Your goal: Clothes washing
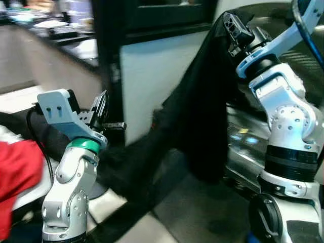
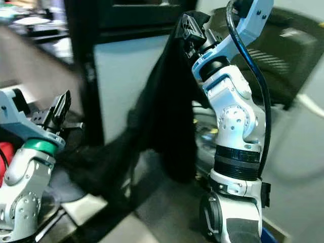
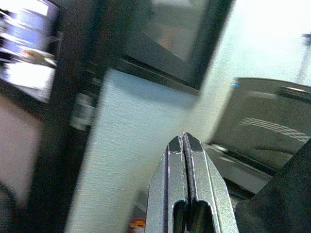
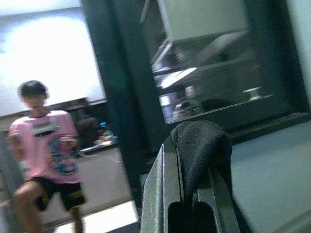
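Far left of the white panel (image 1: 152, 86): a red garment (image 1: 17, 172), low down and blurred, not yet collected. Just left of the panel, beside the dark post (image 1: 109, 76): left tool (image 1: 104, 109), raised on its silver arm, fingers pressed together with nothing between them, as seen closely in the left wrist view (image 3: 184, 145). Beyond the post, further left: a blurred counter (image 1: 55, 30) with indistinct items.

Right of the panel and hanging across its right edge: a black garment (image 1: 202, 116), lifted high, draping downward with its tail trailing toward the lower left below the panel. At its top: right tool (image 2: 191, 29), pinching a fold of the black cloth, confirmed in the right wrist view with fabric bunched over the fingertips (image 4: 197, 141). Further right of the panel, behind the right arm: a dark curved surface (image 1: 283, 35), likely the washer's open door or lid, though too blurred to say for certain. In the right wrist view, well behind: a person (image 4: 46, 150) in a pink shirt, standing.

Progress, judged from this: early to middle. One garment picked up and carried aloft, not yet inside any drum. Remaining: lowering the black piece into the machine, releasing, fetching the red one, closing up.
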`<state>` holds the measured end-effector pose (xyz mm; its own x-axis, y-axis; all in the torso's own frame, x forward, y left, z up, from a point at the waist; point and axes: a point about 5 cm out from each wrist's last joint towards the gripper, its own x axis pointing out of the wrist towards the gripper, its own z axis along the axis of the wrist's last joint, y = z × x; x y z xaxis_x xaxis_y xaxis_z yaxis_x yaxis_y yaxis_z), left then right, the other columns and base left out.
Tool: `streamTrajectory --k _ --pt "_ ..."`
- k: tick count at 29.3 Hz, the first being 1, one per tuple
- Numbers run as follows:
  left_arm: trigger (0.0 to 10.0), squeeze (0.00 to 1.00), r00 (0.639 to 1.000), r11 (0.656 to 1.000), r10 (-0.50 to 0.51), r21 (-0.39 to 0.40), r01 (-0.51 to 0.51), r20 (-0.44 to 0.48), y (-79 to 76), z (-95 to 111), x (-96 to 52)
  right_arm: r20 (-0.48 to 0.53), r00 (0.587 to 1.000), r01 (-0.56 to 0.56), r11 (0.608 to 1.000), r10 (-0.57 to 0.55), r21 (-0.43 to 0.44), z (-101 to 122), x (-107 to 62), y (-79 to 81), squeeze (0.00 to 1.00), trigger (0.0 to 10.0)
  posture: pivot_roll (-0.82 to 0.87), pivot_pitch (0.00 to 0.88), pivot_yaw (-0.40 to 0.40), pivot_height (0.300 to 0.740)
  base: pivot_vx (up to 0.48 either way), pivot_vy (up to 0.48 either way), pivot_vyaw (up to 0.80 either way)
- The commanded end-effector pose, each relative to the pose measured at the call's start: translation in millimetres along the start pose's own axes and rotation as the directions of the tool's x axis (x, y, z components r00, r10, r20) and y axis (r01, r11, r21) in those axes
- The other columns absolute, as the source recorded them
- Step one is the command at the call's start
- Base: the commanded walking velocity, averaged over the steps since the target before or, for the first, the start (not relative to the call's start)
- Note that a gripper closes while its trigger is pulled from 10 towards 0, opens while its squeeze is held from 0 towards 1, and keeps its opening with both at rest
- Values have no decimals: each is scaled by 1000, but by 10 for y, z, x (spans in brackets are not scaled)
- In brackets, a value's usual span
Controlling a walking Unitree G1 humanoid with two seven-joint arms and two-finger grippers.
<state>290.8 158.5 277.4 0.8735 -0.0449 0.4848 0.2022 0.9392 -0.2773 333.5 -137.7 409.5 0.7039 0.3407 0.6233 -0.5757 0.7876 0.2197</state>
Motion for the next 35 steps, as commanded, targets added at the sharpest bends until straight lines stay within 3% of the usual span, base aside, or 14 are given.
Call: streamTrajectory --k 1,5,7,8,9,12,14,22,35 --pt "10000 0 1000 1000 9 9 -9 -2 17 25 -6 25 1000 -19 1000 19 5 69 23 43 0 10000 17 8 -40 740 0 0 -800" --pt "10000 0 1000 999 26 21 -25 -9 42 33 7 24 1000 -20 1000 19 9 67 23 46 0 10000 19 8 -41 740 0 0 -800" --pt "10000 0 999 992 51 115 -49 -13 88 80 39 7 1000 -20 1000 19 20 16 10 60 0 10000 24 7 -42 740 0 0 -800" --pt "10000 0 999 992 51 115 -49 -13 88 80 39 7 1000 -20 1000 19 20 16 10 60 0 10000 24 7 -42 740 0 0 -800" --pt "10000 0 999 983 49 179 -45 -20 95 110 54 -17 1000 -24 1000 24 14 -56 -7 84 0 10000 27 6 -43 740 0 0 -800" --pt "10000 0 999 983 49 179 -45 -20 95 110 54 -17 1000 -24 1000 24 14 -56 -7 84 0 10000 27 6 -43 740 0 0 -800" --pt "10000 0 997 965 61 256 -48 -41 110 162 78 -103 994 -31 998 26 -51 -275 -45 136 0 10000 35 5 -44 740 0 0 -800" --pt "10000 0 998 959 65 276 -58 -14 127 243 58 -200 979 -55 991 30 -123 -503 -71 195 0 10000 43 9 -55 740 0 0 -800" --pt "10000 0 999 939 42 343 -38 -4 134 363 3 -197 980 -54 995 38 -81 -524 1 227 0 10000 65 20 -76 740 0 0 -800"
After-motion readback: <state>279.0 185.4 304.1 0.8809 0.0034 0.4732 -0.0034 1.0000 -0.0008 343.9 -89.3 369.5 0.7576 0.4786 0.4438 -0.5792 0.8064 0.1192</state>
